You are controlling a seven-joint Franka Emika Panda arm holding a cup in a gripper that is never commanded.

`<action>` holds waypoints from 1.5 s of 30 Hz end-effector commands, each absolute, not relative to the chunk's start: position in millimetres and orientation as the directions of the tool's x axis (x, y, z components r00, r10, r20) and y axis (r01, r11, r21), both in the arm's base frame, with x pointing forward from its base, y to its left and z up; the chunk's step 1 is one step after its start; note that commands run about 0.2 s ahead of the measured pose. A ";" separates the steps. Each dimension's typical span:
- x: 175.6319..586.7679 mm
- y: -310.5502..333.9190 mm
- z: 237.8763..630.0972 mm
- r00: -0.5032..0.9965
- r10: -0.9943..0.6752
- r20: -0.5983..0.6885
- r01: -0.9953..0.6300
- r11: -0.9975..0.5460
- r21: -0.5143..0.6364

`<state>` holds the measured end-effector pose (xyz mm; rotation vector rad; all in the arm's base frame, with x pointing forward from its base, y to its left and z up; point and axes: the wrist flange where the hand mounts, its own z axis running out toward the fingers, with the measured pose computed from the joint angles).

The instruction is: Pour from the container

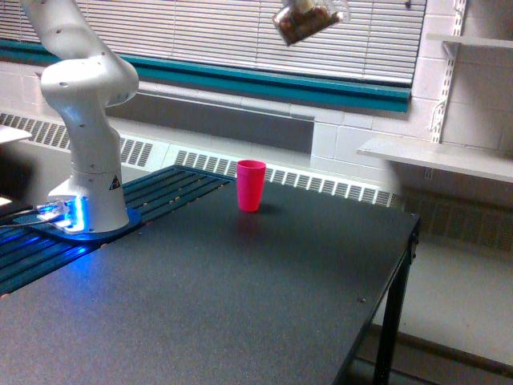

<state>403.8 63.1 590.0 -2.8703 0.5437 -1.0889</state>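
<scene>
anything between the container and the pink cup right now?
Nothing visible. The container hangs tilted high near the top of frame, above and toward the exterior view's right of the pink cup, with only open air between. The gripper itself is out of frame.

Clear glassy container [303,22], opaque pink plastic cup [250,185], matt speckled dark table [240,297], glossy white arm [86,104].
</scene>
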 end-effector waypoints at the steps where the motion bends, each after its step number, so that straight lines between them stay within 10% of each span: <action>1: 383.0 90.0 583.9 0.713 -0.298 0.635 -0.280 -0.951 -0.132; 45: 251.1 189.4 533.7 0.846 -0.130 0.517 -0.098 -0.991 -0.089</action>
